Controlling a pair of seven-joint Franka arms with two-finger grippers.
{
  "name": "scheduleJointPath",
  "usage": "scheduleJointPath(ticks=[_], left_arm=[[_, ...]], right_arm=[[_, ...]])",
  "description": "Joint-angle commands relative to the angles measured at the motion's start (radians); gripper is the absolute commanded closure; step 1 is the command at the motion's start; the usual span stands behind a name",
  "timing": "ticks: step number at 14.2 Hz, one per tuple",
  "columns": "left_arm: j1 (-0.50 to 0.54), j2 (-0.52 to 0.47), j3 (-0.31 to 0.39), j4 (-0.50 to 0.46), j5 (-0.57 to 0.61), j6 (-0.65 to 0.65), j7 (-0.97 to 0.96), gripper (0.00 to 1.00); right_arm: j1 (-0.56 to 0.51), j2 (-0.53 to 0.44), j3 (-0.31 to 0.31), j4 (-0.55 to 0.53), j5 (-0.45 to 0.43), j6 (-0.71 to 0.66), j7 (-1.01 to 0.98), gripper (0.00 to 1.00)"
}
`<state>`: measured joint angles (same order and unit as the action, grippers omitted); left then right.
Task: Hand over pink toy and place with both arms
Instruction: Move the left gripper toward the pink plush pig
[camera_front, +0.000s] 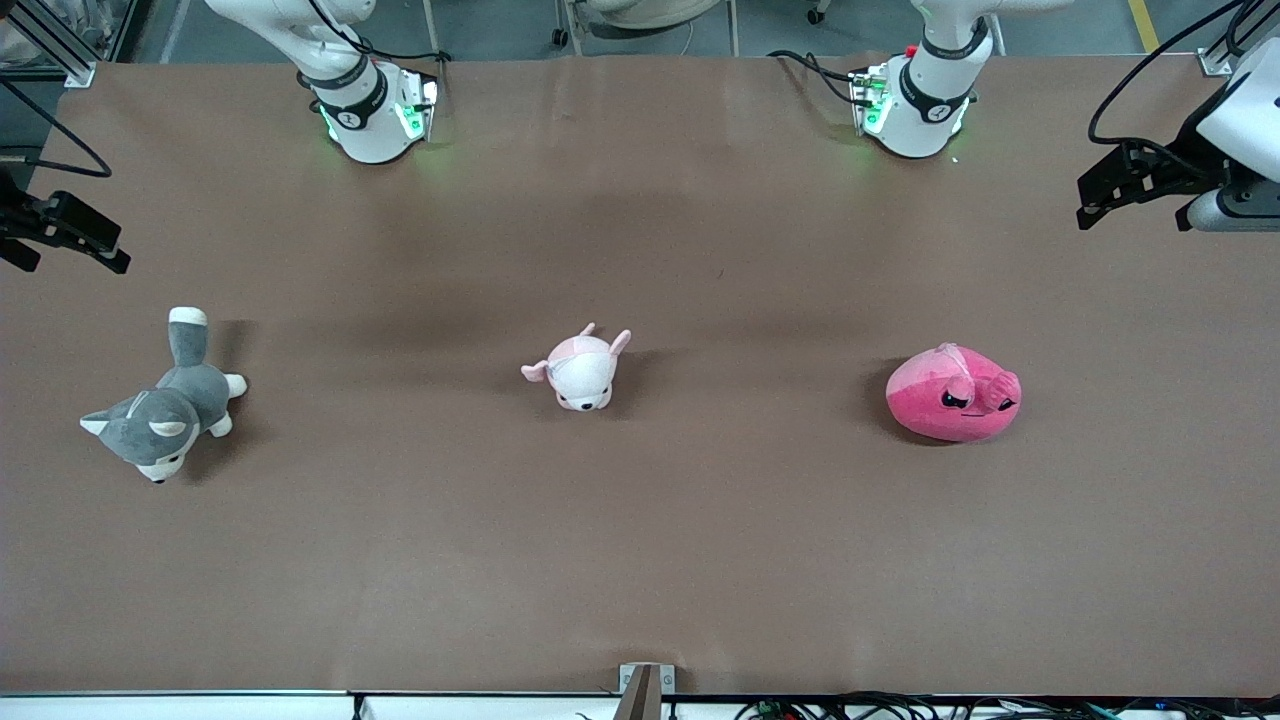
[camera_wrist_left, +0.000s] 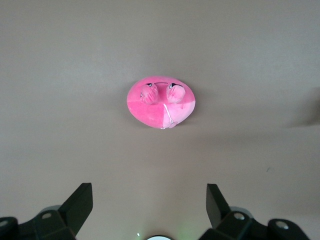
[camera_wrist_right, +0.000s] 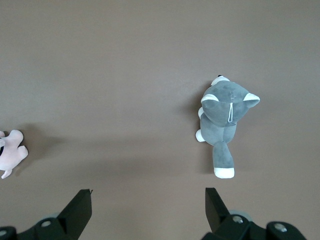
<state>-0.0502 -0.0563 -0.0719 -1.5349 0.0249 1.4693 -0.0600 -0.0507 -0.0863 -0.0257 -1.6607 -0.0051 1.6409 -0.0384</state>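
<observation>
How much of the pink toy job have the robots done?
Nothing yet. The pink toy lies untouched on the table toward the left arm's end. The left gripper hangs open above it; the right gripper is open and empty. Grabbing, handing over and placing remain.

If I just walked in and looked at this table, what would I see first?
Probably the pink toy, bright on the brown table toward the left arm's end, with its angry eyes. Next come the pale pink-and-white plush in the middle and the grey husky plush toward the right arm's end. The left tool and the right tool both hang open above the table, touching nothing.
</observation>
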Motion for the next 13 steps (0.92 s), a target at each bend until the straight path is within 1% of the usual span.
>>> scheduleJointPath(ticks=[1,3,7,9,10,12,13], left_arm=[[0.003,0.010,0.000,0.032,-0.002,-0.020,0.011,0.00],[0.009,0.015,0.003,0.056,-0.014,-0.020,0.009,0.00],[0.015,0.093,0.003,0.050,-0.013,-0.006,0.000,0.00],[0.024,0.124,0.003,0.038,-0.004,0.060,-0.009,0.00],[0.027,0.138,0.004,0.016,-0.003,0.098,-0.012,0.00],[0.084,0.162,0.003,-0.055,-0.016,0.219,-0.037,0.00],[0.087,0.171,0.003,-0.094,-0.017,0.277,-0.037,0.00]], right_arm=[[0.000,-0.016,0.001,-0.014,-0.023,0.000,0.015,0.00],[-0.001,-0.016,0.001,-0.014,-0.023,0.000,0.015,0.00],[-0.001,-0.016,0.001,-0.014,-0.023,-0.001,0.015,0.00],[-0.001,-0.016,0.001,-0.014,-0.023,0.000,0.015,0.00],[-0.001,-0.016,0.001,-0.014,-0.023,0.000,0.015,0.00],[-0.001,-0.016,0.001,-0.014,-0.023,-0.001,0.015,0.00],[-0.001,-0.016,0.001,-0.014,-0.023,-0.001,0.015,0.00]])
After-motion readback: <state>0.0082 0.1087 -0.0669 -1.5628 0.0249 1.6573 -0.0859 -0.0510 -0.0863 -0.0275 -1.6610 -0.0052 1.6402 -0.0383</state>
